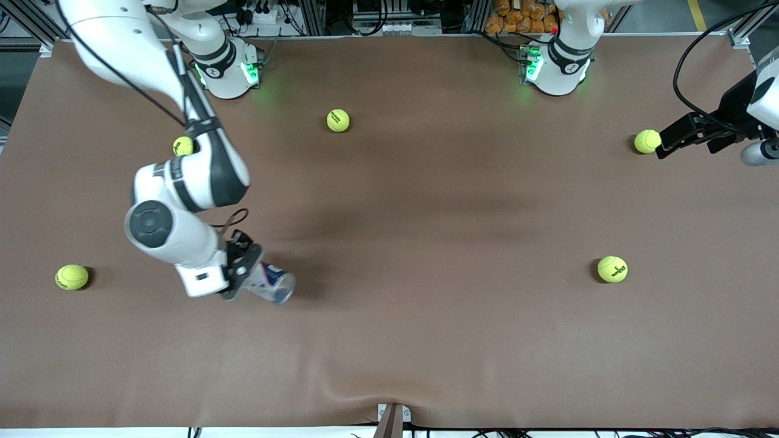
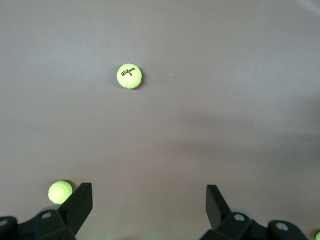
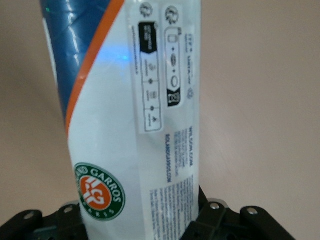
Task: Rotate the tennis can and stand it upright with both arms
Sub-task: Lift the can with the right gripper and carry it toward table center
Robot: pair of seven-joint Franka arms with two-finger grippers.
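- Brown mat-covered table, with racks and cables along the edge where the arm bases sit.
- Starting at the right arm's end: a tennis ball sits by itself close to the table's edge.
- Right gripper is well above the table there, fingers pinching the tennis can at one end. The can looks tipped over, its free end pointing toward the middle of the table. Right wrist view is basically all label.
- Another ball peeks out next to the right arm's elbow, and one more lies near the bases.
- Lone ball toward the left arm's end.
- Left gripper waits at that end, fingers spread wide, holding nothing, high above the table.
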